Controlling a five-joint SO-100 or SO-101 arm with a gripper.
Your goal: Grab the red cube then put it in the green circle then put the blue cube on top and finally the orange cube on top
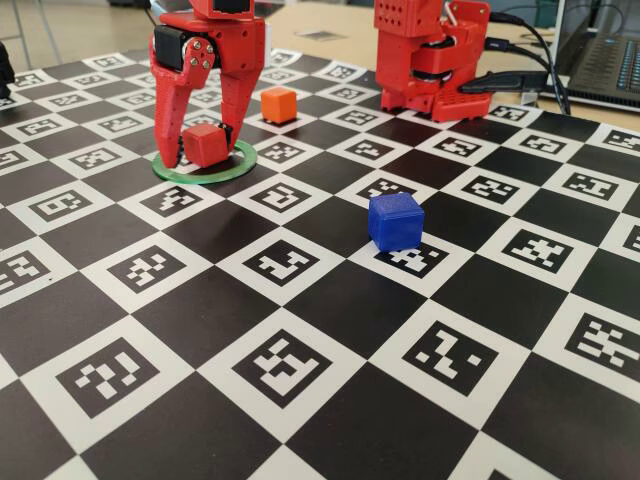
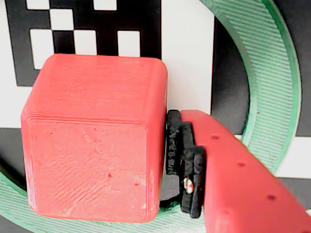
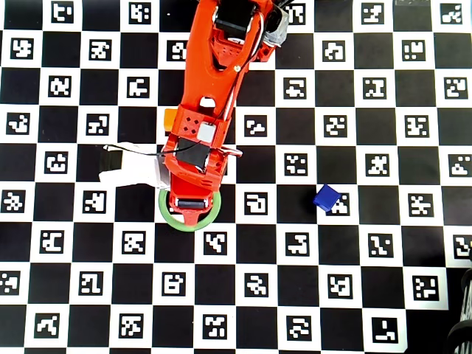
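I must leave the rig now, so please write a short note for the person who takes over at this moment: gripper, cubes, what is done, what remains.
Gripper: over the green circle, fingers on both sides of the red cube; the wrist view shows one pad against the cube's side. Whether the cube rests on the board or hangs just above it, I cannot tell.
Blue cube: alone on the board, nearer the fixed camera.
Orange cube: behind the circle.
Done: red cube brought to the circle.
Left: release it, stack blue, then orange.
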